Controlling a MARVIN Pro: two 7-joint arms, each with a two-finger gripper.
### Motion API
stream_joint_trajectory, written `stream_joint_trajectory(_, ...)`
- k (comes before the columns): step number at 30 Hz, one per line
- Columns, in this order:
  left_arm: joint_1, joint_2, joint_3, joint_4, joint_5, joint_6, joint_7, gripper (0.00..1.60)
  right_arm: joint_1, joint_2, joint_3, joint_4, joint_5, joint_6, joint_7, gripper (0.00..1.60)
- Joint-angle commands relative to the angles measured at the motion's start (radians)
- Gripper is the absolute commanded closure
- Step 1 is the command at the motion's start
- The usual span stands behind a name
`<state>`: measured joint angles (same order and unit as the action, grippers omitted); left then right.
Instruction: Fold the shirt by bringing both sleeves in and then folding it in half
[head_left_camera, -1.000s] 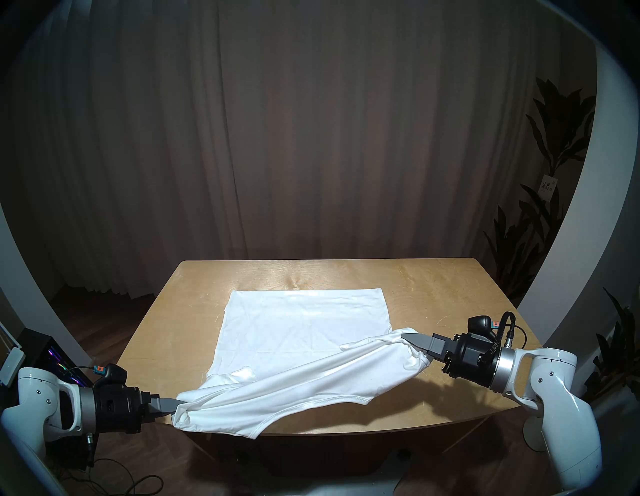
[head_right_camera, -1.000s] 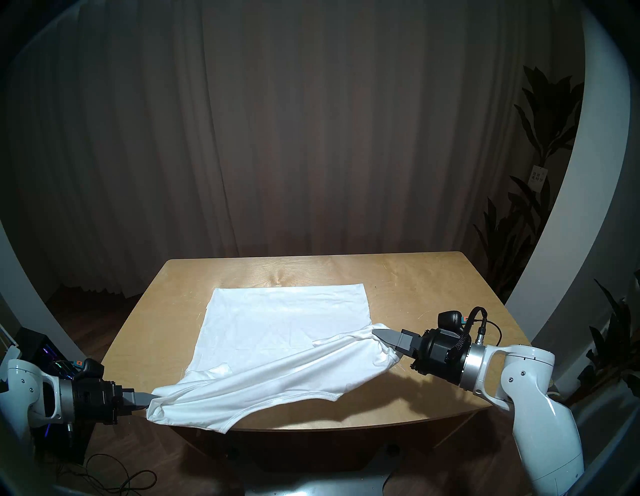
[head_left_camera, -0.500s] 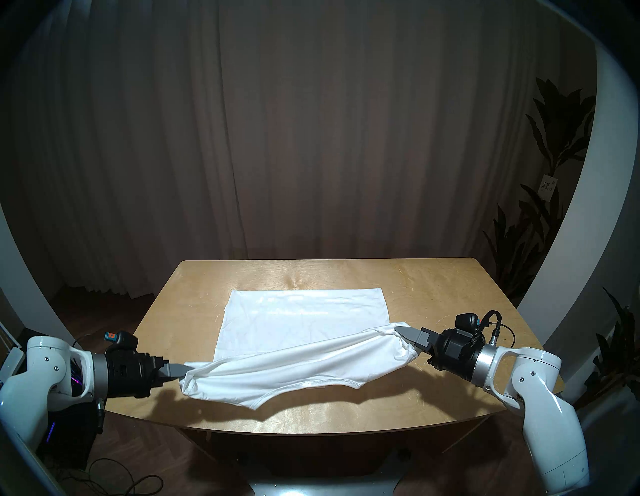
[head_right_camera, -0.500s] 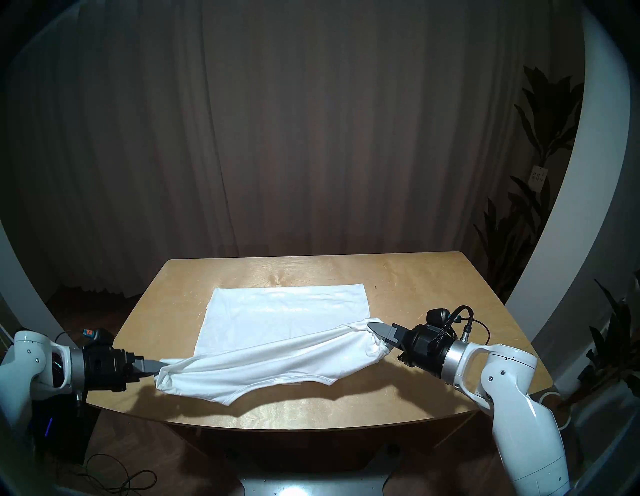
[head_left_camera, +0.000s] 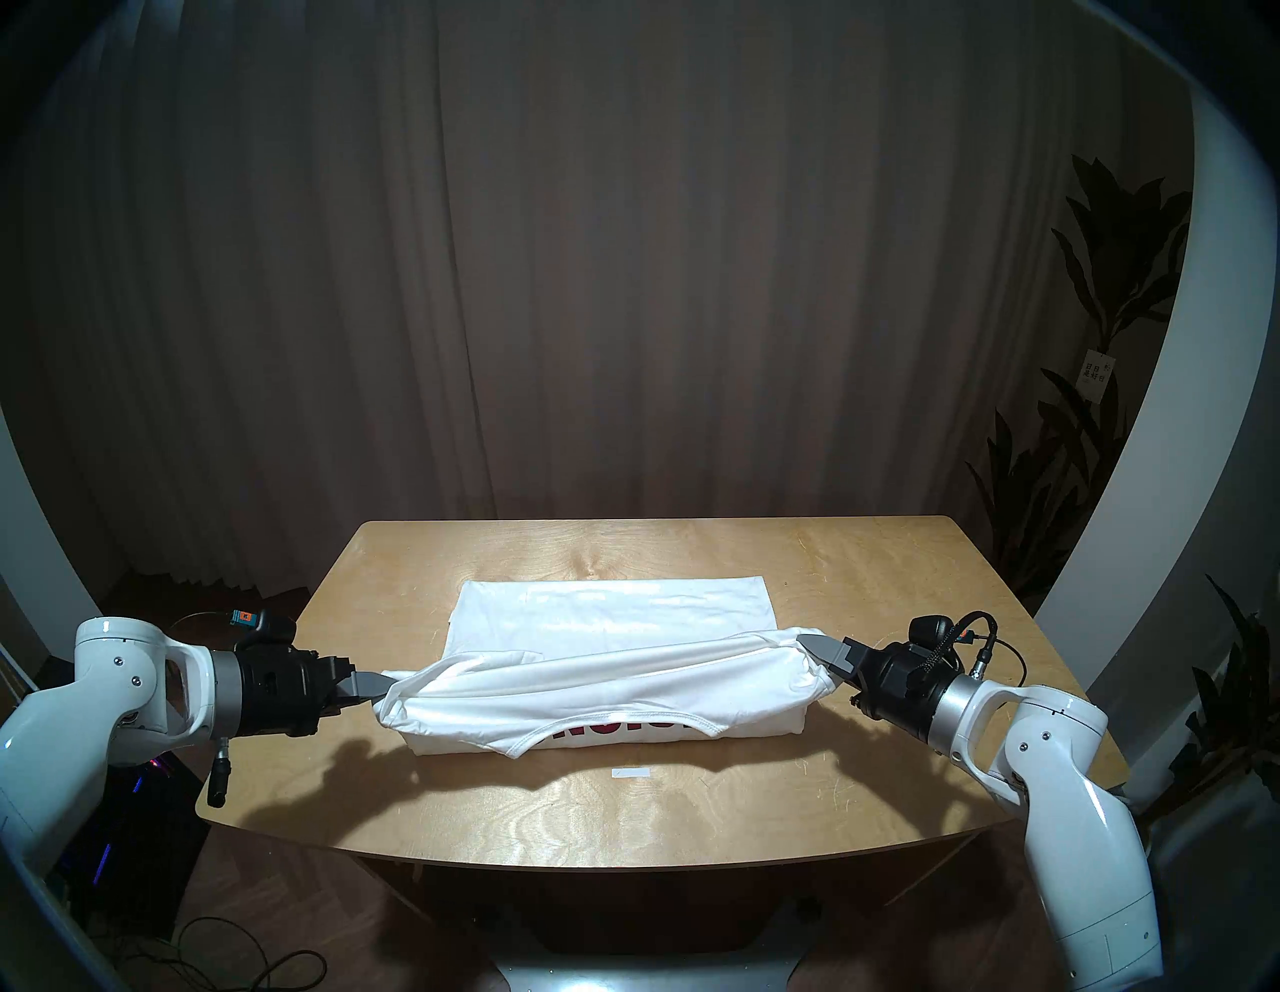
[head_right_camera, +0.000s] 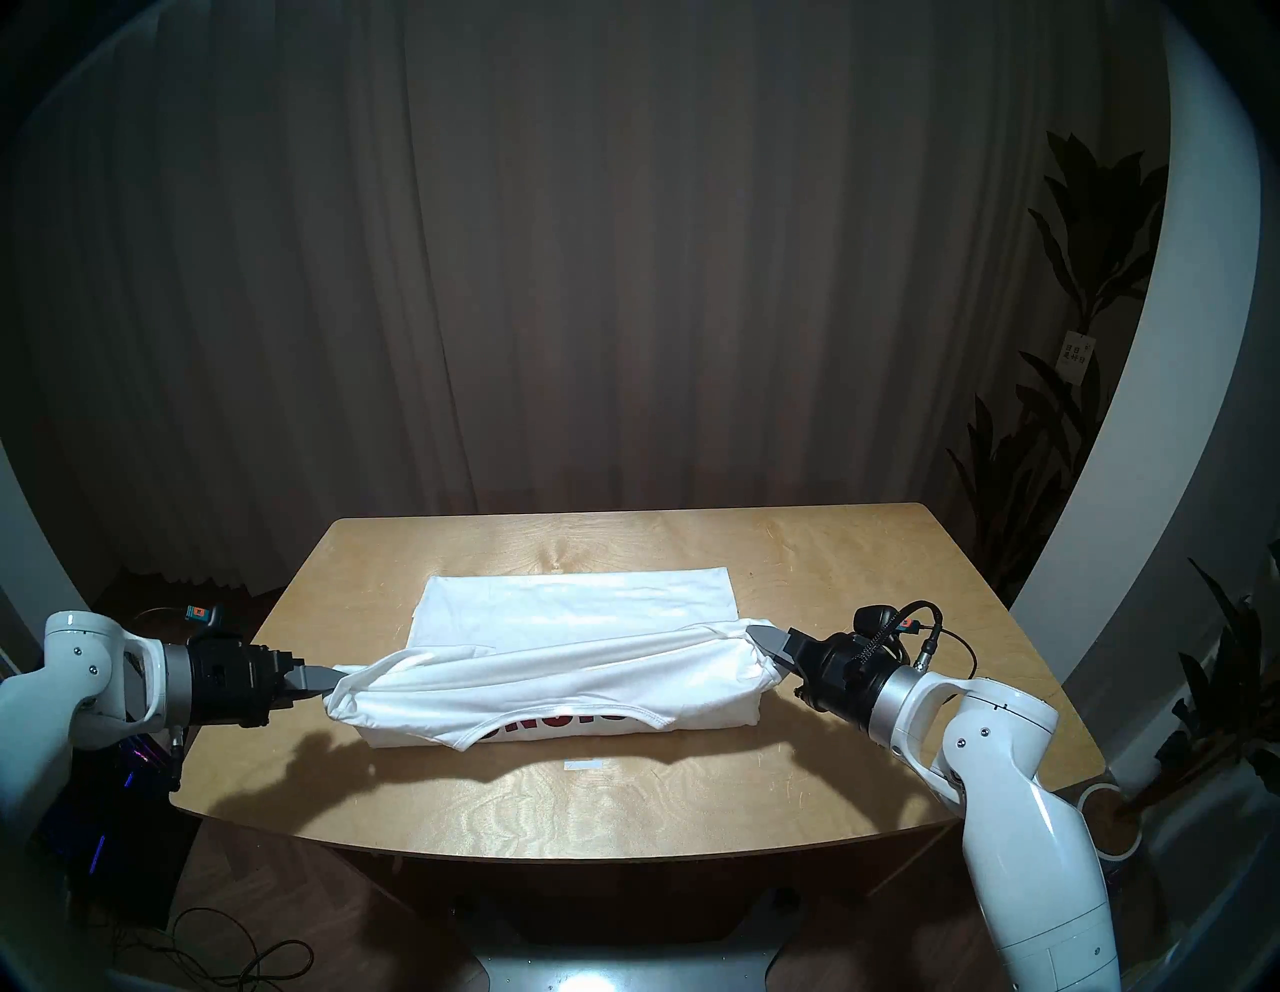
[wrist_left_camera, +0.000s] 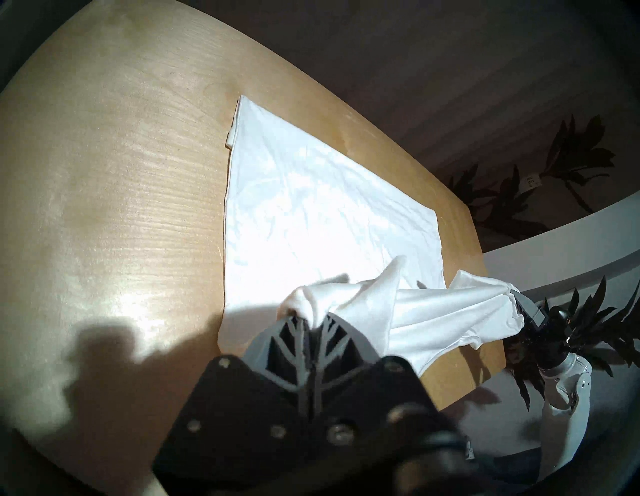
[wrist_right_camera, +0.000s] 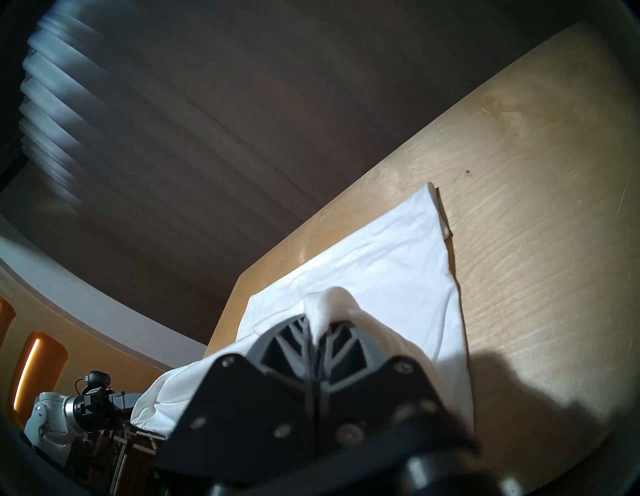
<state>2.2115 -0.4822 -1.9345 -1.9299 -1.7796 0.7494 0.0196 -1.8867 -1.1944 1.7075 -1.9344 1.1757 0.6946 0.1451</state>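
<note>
The white shirt (head_left_camera: 609, 623) (head_right_camera: 575, 609) lies on the wooden table (head_left_camera: 623, 810), its far half flat. Its near end is lifted off the table and stretched between my two grippers, so that it doubles back over the flat part. Dark red lettering (head_left_camera: 616, 731) (head_right_camera: 554, 725) shows under the neckline curve. My left gripper (head_left_camera: 384, 684) (wrist_left_camera: 310, 320) is shut on the left corner of the lifted end, and my right gripper (head_left_camera: 807, 641) (wrist_right_camera: 313, 329) is shut on the right corner. The sleeves are tucked into the cloth and not separately visible.
A small white strip (head_left_camera: 632, 772) lies on the bare wood near the table's front. A dark curtain hangs behind the table. Plants (head_left_camera: 1080, 443) stand at the right. Cables (head_left_camera: 228, 963) lie on the floor at the lower left.
Both grippers have carried the shirt's near end away from me, over the flat far half. The left one rose from the table's front edge. The red lettering and the white strip have come into view.
</note>
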Motion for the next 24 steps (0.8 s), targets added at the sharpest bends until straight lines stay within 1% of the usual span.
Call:
stream_joint_trajectory(1, -0.117, 0.062, 0.057, 0.037, -0.026, -0.054, 0.018, 1.60, 0.080, -0.029, -0.023, 0.031, -0.015, -0.036, -0.026, 1.60)
stream_joint_trajectory(2, -0.120, 0.061, 0.061, 0.042, -0.033, -0.062, 0.021, 1.60, 0.089, -0.034, -0.028, 0.039, -0.015, -0.039, -0.030, 1.60)
stream_joint_trajectory(3, -0.140, 0.060, 0.076, 0.050, -0.038, -0.066, 0.023, 1.60, 0.100, -0.038, -0.033, 0.048, -0.017, -0.042, -0.035, 1.60)
stream_joint_trajectory(4, -0.139, 0.062, 0.079, 0.051, -0.041, -0.073, 0.026, 1.60, 0.110, -0.039, -0.037, 0.054, -0.021, -0.045, -0.040, 1.60)
stream_joint_trajectory(6, -0.177, 0.060, 0.117, 0.061, -0.054, -0.086, 0.037, 1.60, 0.144, -0.048, -0.050, 0.077, -0.028, -0.052, -0.054, 1.60)
stream_joint_trajectory(9, -0.201, 0.061, 0.145, 0.063, -0.062, -0.098, 0.046, 1.60, 0.175, -0.057, -0.063, 0.095, -0.034, -0.059, -0.067, 1.60)
stream_joint_trajectory(10, -0.224, 0.059, 0.164, 0.067, -0.065, -0.100, 0.051, 1.60, 0.187, -0.061, -0.068, 0.103, -0.037, -0.062, -0.073, 1.60)
stream_joint_trajectory(11, -0.219, 0.060, 0.168, 0.067, -0.069, -0.106, 0.053, 1.60, 0.191, -0.063, -0.071, 0.105, -0.038, -0.065, -0.076, 1.60)
stream_joint_trajectory(13, -0.250, 0.057, 0.195, 0.072, -0.072, -0.110, 0.060, 1.60, 0.216, -0.068, -0.080, 0.119, -0.043, -0.067, -0.085, 1.60)
stream_joint_trajectory(15, -0.259, 0.058, 0.209, 0.072, -0.076, -0.117, 0.064, 1.60, 0.229, -0.072, -0.085, 0.128, -0.047, -0.071, -0.092, 1.60)
stream_joint_trajectory(16, -0.283, 0.054, 0.227, 0.076, -0.078, -0.119, 0.070, 1.60, 0.240, -0.075, -0.089, 0.135, -0.050, -0.072, -0.097, 1.60)
stream_joint_trajectory(18, -0.285, 0.055, 0.238, 0.073, -0.081, -0.126, 0.074, 1.60, 0.254, -0.077, -0.093, 0.144, -0.054, -0.075, -0.104, 1.60)
stream_joint_trajectory(19, -0.305, 0.052, 0.252, 0.075, -0.081, -0.125, 0.078, 1.60, 0.261, -0.078, -0.095, 0.148, -0.056, -0.076, -0.107, 1.60)
stream_joint_trajectory(24, -0.356, 0.044, 0.291, 0.079, -0.087, -0.138, 0.094, 1.60, 0.299, -0.083, -0.100, 0.174, -0.067, -0.083, -0.127, 1.60)
